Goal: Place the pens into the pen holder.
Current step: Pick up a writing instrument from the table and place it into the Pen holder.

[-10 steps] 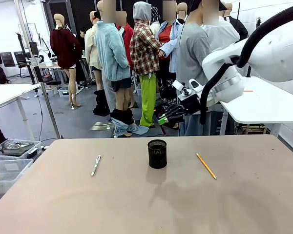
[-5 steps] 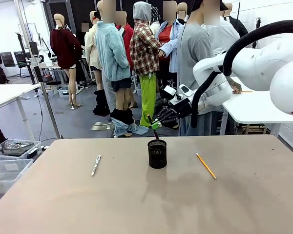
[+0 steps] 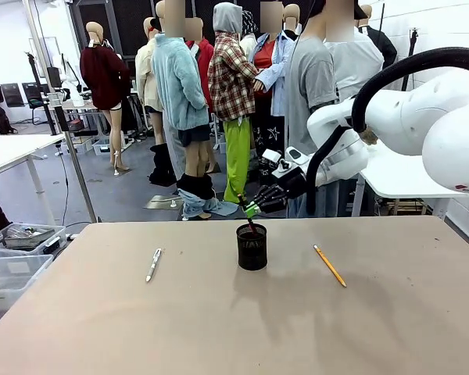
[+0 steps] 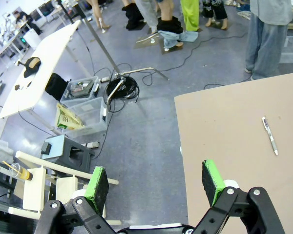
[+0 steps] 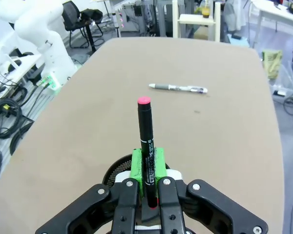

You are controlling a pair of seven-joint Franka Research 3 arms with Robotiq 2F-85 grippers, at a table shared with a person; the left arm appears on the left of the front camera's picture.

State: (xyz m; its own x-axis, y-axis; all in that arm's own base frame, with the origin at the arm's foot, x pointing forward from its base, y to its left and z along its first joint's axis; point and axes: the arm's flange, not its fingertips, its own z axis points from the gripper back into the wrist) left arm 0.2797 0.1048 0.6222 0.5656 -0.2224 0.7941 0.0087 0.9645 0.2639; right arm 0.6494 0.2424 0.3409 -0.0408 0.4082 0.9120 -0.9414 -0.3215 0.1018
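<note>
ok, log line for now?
right gripper: shut on dark pink-capped pen, above black wire-mesh cup | left gripper: open, empty | silvery-white pen, orange-yellow pencil: on tan table

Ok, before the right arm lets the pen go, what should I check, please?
1. Grip: right end effector shut on dark pen: ok.
2. Aim: pen's lower end in holder: ok.
3. Depth: lower end below the rim: ok.
4. Stand: holder upright: ok.
5. Other arm: left end effector open, off the table's edge: ok.
6. Surroundings: silver pen and pencil lie apart from holder: ok.
</note>
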